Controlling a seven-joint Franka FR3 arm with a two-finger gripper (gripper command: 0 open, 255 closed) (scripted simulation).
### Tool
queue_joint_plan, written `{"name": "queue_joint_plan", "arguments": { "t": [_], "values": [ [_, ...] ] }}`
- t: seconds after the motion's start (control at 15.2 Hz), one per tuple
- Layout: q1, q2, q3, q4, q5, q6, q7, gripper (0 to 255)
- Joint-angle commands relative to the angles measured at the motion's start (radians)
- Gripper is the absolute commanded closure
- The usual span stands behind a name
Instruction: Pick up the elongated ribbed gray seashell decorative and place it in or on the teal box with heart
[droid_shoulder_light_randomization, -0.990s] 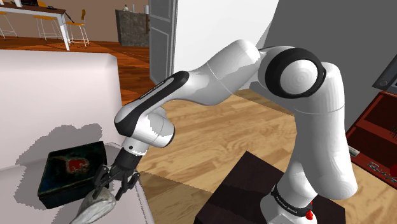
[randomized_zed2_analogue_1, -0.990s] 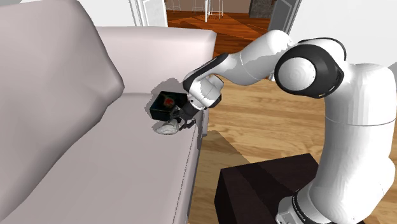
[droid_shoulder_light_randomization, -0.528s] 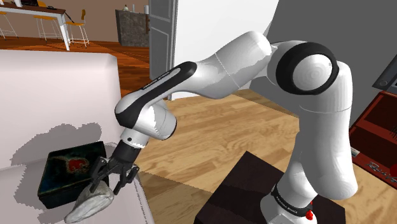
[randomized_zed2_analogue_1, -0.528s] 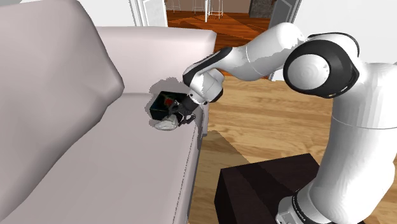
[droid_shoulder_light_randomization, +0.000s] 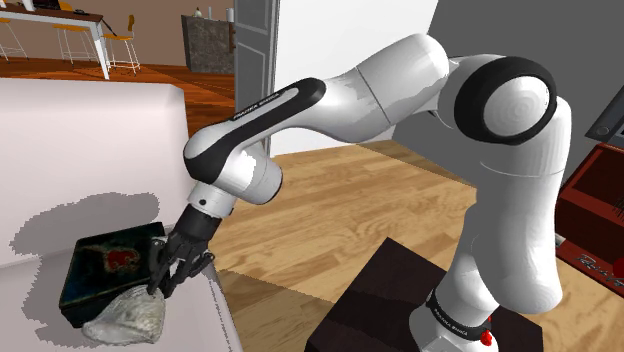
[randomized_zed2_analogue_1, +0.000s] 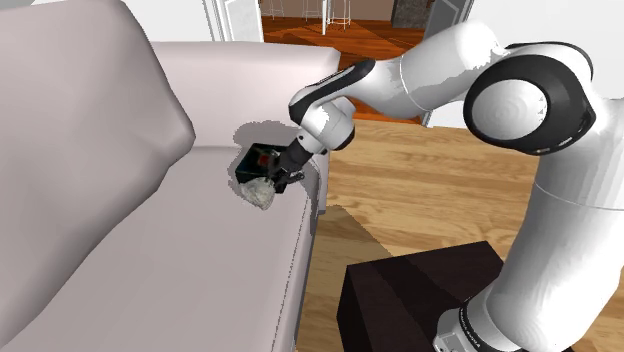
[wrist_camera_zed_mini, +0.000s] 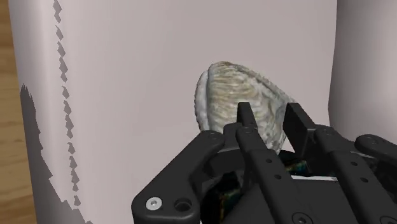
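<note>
The black two-finger gripper (droid_shoulder_light_randomization: 157, 289) pinches the upper edge of the pale grey, ribbed, elongated seashell (droid_shoulder_light_randomization: 125, 317), apparently to carry it hanging clear, just beside the dark teal square box with a red heart (droid_shoulder_light_randomization: 105, 262) on the pale sofa (randomized_zed2_analogue_1: 200, 250).

sofa seat (randomized_zed2_analogue_1: 180, 270): wide bare stretch, open from above | backrest (randomized_zed2_analogue_1: 90, 120): walls off second exterior view's left | sofa armrest (droid_shoulder_light_randomization: 90, 150): rises close behind teal box (droid_shoulder_light_randomization: 105, 265) | box lid: mostly uncovered, reachable from above | seashell (droid_shoulder_light_randomization: 125, 318): clamped in gripper (droid_shoulder_light_randomization: 158, 288) at box's near corner, crowds that side | wood floor (droid_shoulder_light_randomization: 330, 215) beside sofa: open
</note>
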Motion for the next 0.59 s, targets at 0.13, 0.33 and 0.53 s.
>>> {"name": "queue_joint_plan", "arguments": {
  "t": [0.13, 0.33, 0.53],
  "values": [
    [0.002, -0.036, -0.005, 0.004, -0.025, -0.025, 0.043, 255],
    [0.003, -0.031, -0.004, 0.007, -0.025, -0.023, 0.043, 0],
    [0.138, 0.053, -0.057, 0.115, -0.299, 0.098, 0.283, 0]
  ]
}}
